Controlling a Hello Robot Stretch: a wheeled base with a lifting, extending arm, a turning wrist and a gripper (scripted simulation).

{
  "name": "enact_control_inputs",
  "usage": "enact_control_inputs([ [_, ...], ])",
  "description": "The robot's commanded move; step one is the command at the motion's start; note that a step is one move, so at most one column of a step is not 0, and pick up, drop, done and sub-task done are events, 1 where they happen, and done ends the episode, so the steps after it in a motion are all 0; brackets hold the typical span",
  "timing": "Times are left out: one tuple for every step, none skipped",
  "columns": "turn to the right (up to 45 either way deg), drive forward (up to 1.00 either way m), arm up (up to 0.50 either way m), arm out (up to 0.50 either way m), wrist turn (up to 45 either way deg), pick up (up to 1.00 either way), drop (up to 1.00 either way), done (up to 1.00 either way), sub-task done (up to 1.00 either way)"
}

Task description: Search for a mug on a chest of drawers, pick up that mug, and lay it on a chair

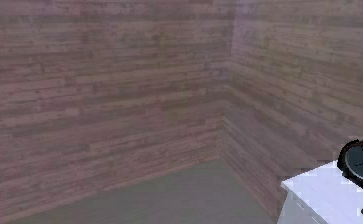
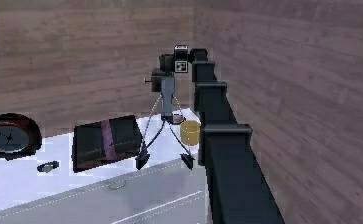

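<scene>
Rough wood-plank walls (image 1: 109, 90), matt grey floor (image 1: 169, 195), smooth white furniture top (image 2: 79, 183), matt black arm (image 2: 224, 150).

mug (image 2: 190, 133): small, yellow, upright | standing on white chest of drawers (image 2: 79, 185) top

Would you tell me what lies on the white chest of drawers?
A round clock, a dark book, a small dark object and a yellowish mug near the fingers. The arm covers the chest of drawers' right end.
</scene>
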Motion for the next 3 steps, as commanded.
enact_control_inputs([
  [0.0, 0.00, 0.00, 0.00, 45.0, 0.00, 0.00, 0.00, 0.00],
  [0.0, 0.00, 0.00, 0.00, 45.0, 0.00, 0.00, 0.00, 0.00],
  [0.0, 0.00, 0.00, 0.00, 45.0, 0.00, 0.00, 0.00, 0.00],
])
